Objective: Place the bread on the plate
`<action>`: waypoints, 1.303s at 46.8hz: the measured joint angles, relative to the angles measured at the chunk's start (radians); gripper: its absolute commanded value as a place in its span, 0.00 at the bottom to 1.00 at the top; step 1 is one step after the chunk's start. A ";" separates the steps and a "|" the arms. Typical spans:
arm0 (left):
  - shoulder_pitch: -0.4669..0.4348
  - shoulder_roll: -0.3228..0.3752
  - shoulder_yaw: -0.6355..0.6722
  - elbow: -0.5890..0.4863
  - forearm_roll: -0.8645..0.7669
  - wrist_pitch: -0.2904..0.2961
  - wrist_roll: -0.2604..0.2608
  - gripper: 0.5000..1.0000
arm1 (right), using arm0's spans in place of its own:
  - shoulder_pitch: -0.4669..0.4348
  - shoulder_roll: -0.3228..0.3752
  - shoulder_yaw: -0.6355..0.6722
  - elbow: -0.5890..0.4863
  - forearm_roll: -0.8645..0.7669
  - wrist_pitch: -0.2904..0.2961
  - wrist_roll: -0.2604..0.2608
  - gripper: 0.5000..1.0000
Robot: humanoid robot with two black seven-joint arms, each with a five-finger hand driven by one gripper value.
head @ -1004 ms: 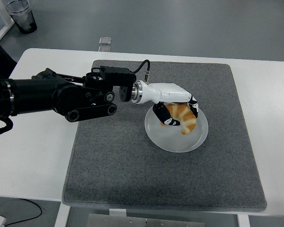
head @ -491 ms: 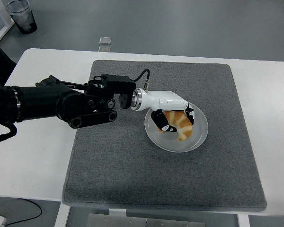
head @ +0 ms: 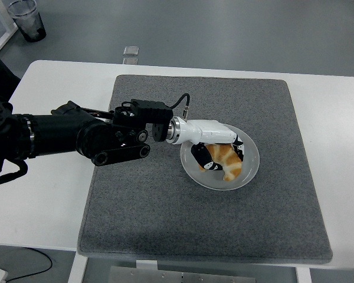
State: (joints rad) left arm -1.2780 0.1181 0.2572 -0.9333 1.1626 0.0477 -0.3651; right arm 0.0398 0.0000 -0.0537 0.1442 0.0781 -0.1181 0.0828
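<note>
A golden croissant-shaped bread (head: 226,161) lies on the clear round plate (head: 250,171) in the middle of the grey mat (head: 165,200). My left hand (head: 219,154), white with black fingertips, reaches in from the left over the plate, its fingers curled around the bread's upper end. The bread's lower end touches the plate surface. My right arm does not show.
A small clear box (head: 130,51) sits at the table's far edge behind the mat. A dark cup (head: 27,19) stands on the floor at the top left. White table (head: 47,194) surrounds the mat.
My left hand has come down and slightly toward me with the bread, bringing it from just above the plate onto the plate's middle. The grip looks unchanged.
</note>
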 measured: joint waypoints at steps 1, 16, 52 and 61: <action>0.000 0.000 0.000 0.000 0.000 0.000 0.000 0.00 | 0.000 0.000 0.000 0.000 0.000 0.000 0.000 0.90; 0.002 0.000 0.001 0.001 0.001 0.040 0.002 0.52 | 0.000 0.000 0.000 0.000 0.000 0.000 0.000 0.90; -0.010 0.008 -0.048 -0.016 -0.077 0.064 0.001 0.98 | 0.000 0.000 0.000 0.000 0.000 0.000 0.000 0.90; -0.004 0.013 -0.167 -0.013 -0.151 0.055 0.002 0.99 | -0.001 0.000 0.000 0.000 0.000 0.000 0.000 0.90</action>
State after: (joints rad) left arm -1.2816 0.1315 0.0900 -0.9464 1.0121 0.1023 -0.3631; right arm 0.0389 0.0000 -0.0537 0.1442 0.0782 -0.1181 0.0828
